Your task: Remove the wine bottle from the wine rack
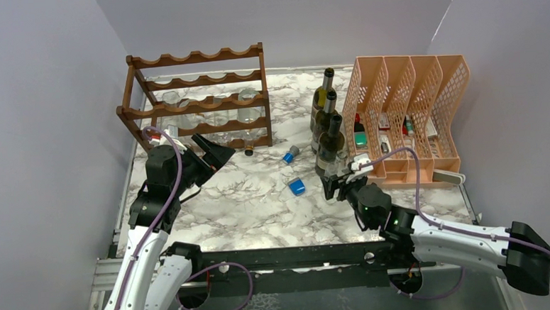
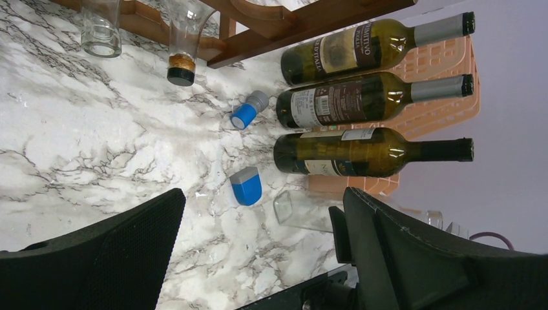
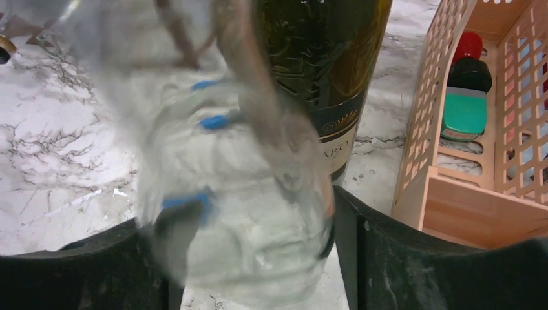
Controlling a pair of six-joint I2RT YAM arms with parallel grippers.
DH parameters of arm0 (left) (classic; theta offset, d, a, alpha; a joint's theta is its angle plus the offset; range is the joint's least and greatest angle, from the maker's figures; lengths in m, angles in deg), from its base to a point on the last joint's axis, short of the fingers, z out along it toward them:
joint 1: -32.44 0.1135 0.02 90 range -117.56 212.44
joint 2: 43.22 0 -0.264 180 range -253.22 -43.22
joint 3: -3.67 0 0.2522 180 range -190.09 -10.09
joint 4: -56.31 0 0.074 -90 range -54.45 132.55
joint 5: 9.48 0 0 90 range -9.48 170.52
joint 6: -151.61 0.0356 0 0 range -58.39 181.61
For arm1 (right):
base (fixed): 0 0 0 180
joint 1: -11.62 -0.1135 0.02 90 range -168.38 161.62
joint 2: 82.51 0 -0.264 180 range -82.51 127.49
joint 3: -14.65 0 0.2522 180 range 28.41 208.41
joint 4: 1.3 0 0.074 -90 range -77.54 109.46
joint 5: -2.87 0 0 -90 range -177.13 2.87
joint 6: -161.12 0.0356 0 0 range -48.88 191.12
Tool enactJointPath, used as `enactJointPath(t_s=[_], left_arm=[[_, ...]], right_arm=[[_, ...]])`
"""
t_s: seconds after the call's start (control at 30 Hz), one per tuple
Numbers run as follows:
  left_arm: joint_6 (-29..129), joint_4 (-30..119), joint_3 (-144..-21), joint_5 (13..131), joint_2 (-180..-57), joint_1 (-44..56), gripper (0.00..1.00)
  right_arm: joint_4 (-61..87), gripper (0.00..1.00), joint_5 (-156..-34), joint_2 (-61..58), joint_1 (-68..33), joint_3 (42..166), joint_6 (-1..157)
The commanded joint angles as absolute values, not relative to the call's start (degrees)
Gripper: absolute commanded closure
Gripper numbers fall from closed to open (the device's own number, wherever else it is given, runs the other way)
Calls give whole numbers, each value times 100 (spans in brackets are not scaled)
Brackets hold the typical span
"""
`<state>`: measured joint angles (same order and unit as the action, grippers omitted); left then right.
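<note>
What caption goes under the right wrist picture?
Right gripper opens around a clear glass bottle beside a dark green wine bottle and peach organizer.

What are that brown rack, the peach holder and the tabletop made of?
The wine rack looks like reddish-brown stained wood, with wavy rails. The peach organizer seems matte moulded plastic: one even colour, regular lattice. The table has a white, grey-veined marble look; real stone or printed laminate, I cannot tell.
</note>
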<state>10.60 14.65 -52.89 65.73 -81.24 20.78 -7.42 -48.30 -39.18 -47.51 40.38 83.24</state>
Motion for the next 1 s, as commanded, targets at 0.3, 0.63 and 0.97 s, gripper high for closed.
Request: enactJointPath(t_s=[0.3, 0.63, 0.97], left_arm=[[1109, 1680, -5311, 6424, -8083, 2066, 1], [1138, 1724, -5167, 6367, -8020, 2067, 1], [1159, 1733, -5051, 6161, -7976, 2067, 1]], right_arm=[[1152, 0, -4967, -4407, -4735, 4905, 9049], [3384, 0, -5127, -5156, -4735, 5828, 10266], [3917, 0, -5852, -5843, -4732, 6694, 9886]])
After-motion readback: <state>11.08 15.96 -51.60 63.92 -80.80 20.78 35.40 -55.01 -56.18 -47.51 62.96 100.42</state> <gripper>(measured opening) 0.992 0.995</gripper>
